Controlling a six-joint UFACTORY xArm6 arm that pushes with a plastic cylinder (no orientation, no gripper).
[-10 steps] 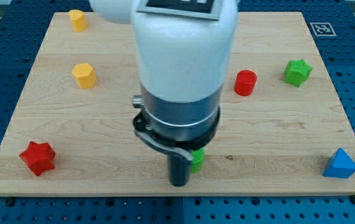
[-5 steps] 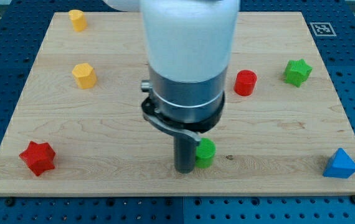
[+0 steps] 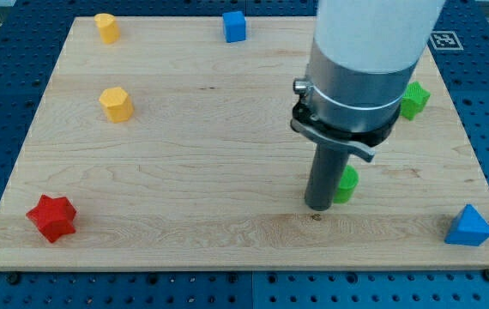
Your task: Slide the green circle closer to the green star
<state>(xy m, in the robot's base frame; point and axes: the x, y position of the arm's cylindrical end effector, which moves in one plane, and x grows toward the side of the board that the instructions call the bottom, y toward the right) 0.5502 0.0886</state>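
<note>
The green circle [image 3: 347, 184] is a small green cylinder on the wooden board, right of centre and partly hidden behind the rod. My tip [image 3: 317, 206] rests on the board touching the circle's left side. The green star [image 3: 415, 99] sits near the board's right edge, up and to the right of the circle, partly hidden by the arm's body.
A blue triangle [image 3: 468, 227] sits at the bottom right corner. A red star [image 3: 52, 217] is at the bottom left. Two yellow blocks [image 3: 116, 104] [image 3: 105, 27] stand at the upper left, a blue cube [image 3: 234, 26] at the top. The arm's body [image 3: 365, 51] hides the upper right middle.
My tip and the arm moved right and slightly up, pushing the green circle with it toward the green star. The red cylinder is now hidden behind the arm; the blue cube is uncovered.
</note>
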